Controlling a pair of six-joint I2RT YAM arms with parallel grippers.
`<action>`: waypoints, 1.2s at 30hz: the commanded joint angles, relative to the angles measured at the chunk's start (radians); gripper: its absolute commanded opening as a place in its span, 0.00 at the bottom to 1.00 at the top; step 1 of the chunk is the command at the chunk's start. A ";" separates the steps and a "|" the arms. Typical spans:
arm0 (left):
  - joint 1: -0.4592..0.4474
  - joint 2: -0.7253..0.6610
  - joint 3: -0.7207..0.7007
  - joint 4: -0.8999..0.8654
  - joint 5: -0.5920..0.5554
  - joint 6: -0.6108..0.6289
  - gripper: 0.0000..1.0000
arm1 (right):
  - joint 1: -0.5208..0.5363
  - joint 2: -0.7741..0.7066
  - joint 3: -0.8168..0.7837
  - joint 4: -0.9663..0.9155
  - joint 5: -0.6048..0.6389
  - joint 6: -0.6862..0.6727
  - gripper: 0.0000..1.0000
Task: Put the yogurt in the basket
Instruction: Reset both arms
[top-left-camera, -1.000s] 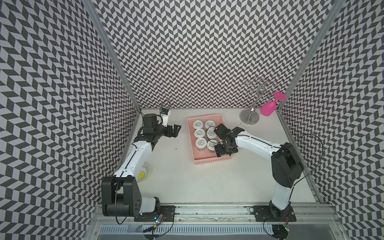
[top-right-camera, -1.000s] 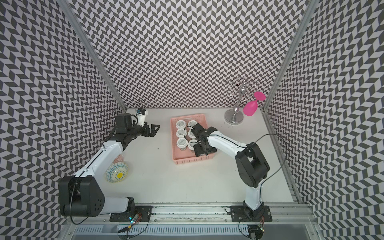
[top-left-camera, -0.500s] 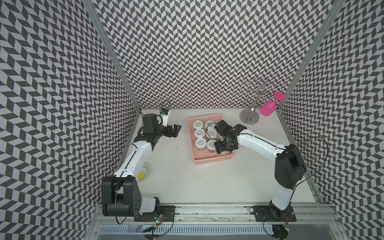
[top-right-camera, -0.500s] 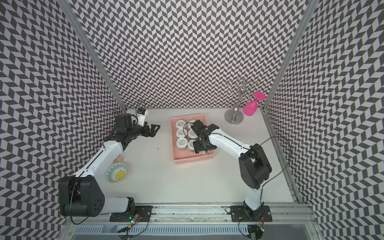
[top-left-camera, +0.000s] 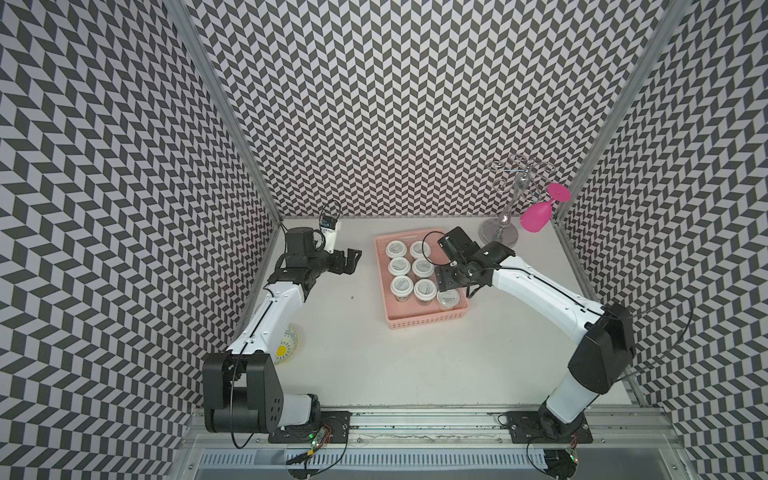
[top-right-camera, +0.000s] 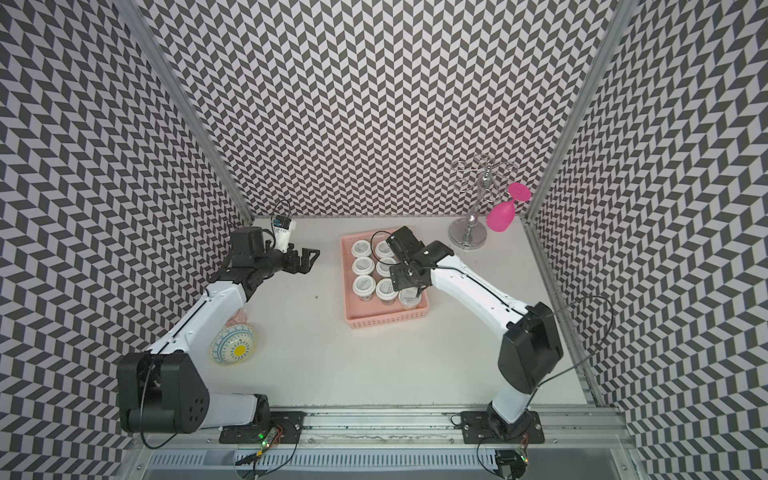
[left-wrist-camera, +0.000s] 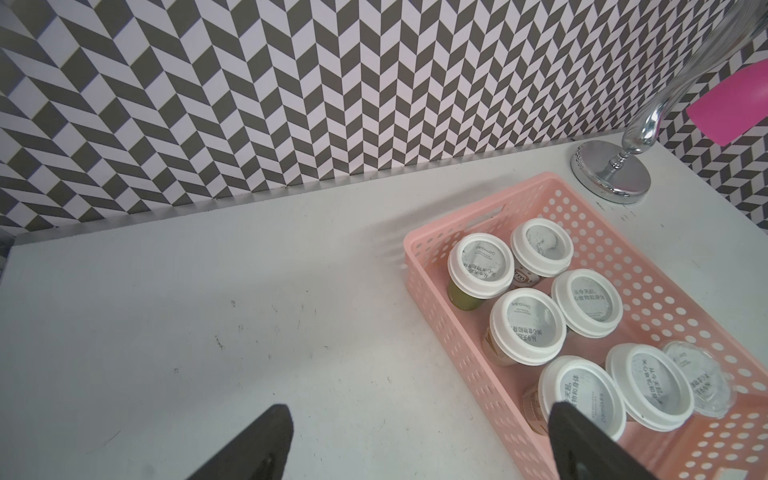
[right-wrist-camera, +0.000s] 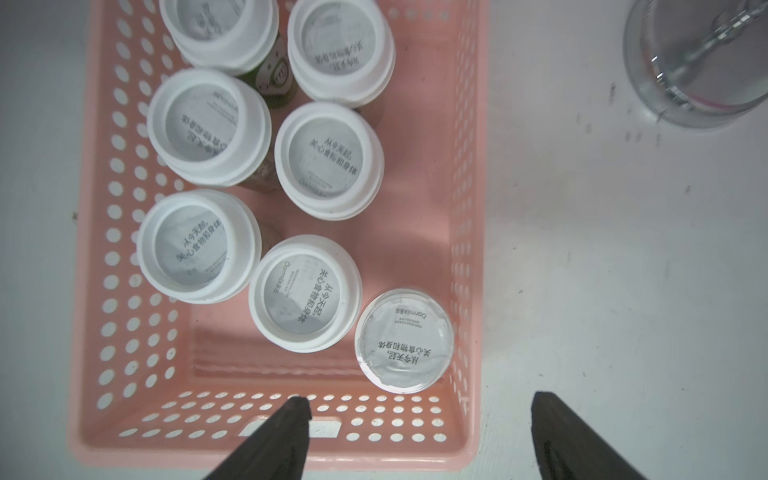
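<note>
Yogurt: I count seven tubs (left-wrist-camera: 528, 326), all upright in the basket: two rows of three down its length, plus the clear tub (right-wrist-camera: 404, 340) alone at the near right corner.
Basket: (top-left-camera: 428, 322) it sits on the table (top-left-camera: 415, 365) toward the far side, between my two arms, long axis running away from me.
Right gripper: (right-wrist-camera: 419, 401) it points down over the near right corner and is spread wide with nothing in it. One of the fingers (right-wrist-camera: 286, 428) is over the near end wall; its partner is over bare table outside the right wall. The clear tub lies just ahead of the gap, not in it.
Right arm: (top-left-camera: 540, 291) it is stretched forward and inward from its base.
Left gripper: (top-left-camera: 354, 261) it is level, aimed at the basket, well apart from it, wide open and empty.
Left arm: (top-left-camera: 270, 316) it reaches along the left wall.
Room: the basket floor is bare beyond the clear tub, along the right wall. The table is open between the arms and toward me. The stand (top-left-camera: 498, 237), with the pink glass (top-left-camera: 536, 216) hanging on it, is near the far right corner.
Hidden: in both top views the right gripper covers the basket's right wall. The lids hide most tub sides. The left arm hides part of the plate (top-right-camera: 233, 345) in a top view.
</note>
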 joint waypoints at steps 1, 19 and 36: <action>0.009 -0.018 -0.025 0.049 -0.048 -0.010 1.00 | -0.004 -0.076 -0.037 0.098 0.110 -0.014 0.90; 0.005 -0.025 -0.167 0.316 -0.180 0.004 1.00 | -0.078 -0.340 -0.417 0.532 0.366 -0.074 0.99; 0.007 0.021 -0.478 0.816 -0.187 -0.017 1.00 | -0.260 -0.668 -1.021 1.253 0.438 -0.159 1.00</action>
